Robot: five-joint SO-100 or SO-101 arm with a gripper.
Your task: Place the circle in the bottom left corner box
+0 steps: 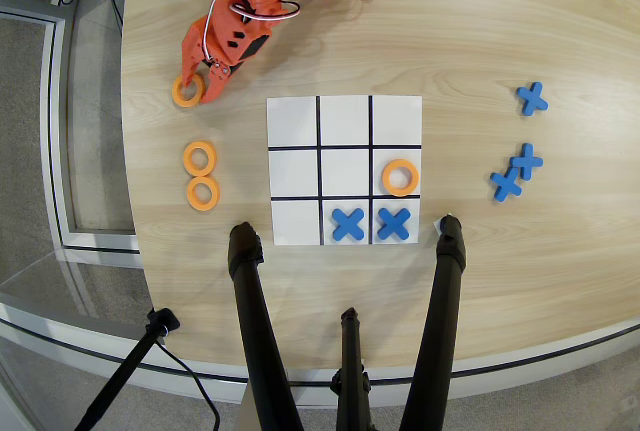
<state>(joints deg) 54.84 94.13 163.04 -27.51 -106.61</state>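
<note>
- Right, my jaws (192, 86) are down on the circle (186, 91) at the upper left of the counter (560, 251), fingertips at the ring's edge and hole; I judge this the grasp step, pick not finished.
- Jaws look nearly closed around the ring's rim, but from overhead I cannot tell whether they truly pinch it or only touch it.
- Next move, as I read it: secure the grip, lift clear, then carry the ring to the bottom left corner box (296, 222), which in the overhead view lies well below and to the right of my jaws, and sits bare.
- Edges: the counter's left rim runs close beside my jaws, so no swinging outward.
- Open room: two spare orange rings (200, 158) lie below my jaws, near the straight path, so I should travel high or arc rightward over the board (345, 119).
- Beside the target cell sits a blue X (347, 223), so the drop needs to land square, not drifting right.
- Black tripod legs (252, 321) stand just beyond the board's lower edge, well apart from me now.
</note>
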